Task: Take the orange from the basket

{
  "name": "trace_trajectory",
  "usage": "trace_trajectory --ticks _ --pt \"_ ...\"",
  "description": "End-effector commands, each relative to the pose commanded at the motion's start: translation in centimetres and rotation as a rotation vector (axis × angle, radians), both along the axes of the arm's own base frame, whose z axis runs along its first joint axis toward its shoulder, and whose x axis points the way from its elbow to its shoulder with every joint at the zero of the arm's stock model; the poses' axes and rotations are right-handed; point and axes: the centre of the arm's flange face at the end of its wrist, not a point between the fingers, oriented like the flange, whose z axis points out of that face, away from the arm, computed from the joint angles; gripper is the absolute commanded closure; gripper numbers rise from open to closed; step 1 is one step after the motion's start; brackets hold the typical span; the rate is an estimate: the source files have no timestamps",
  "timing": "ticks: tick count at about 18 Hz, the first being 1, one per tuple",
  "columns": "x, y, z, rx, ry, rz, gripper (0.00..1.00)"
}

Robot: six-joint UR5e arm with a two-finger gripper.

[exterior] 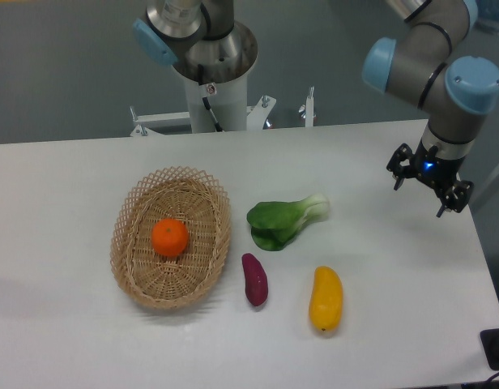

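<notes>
The orange (170, 238) is small, round and bright, and lies in the middle of the oval wicker basket (133, 263) on the left half of the white table. My gripper (420, 197) hangs over the table's far right side, well away from the basket, pointing down. Its two dark fingers stand apart with nothing between them.
Between basket and gripper lie a green bok choy (283, 221), a purple sweet potato (255, 279) and a yellow-orange mango-shaped fruit (326, 299). The arm's base column (211, 73) rises behind the table's back edge. The table's right edge runs just past the gripper.
</notes>
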Motion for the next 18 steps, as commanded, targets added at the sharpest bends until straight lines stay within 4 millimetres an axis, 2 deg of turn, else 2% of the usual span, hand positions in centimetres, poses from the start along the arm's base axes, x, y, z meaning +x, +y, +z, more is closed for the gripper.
trace_trajectory --ticks 18 --pt "0.54 0.19 -0.43 -0.037 -0.006 0.009 0.00"
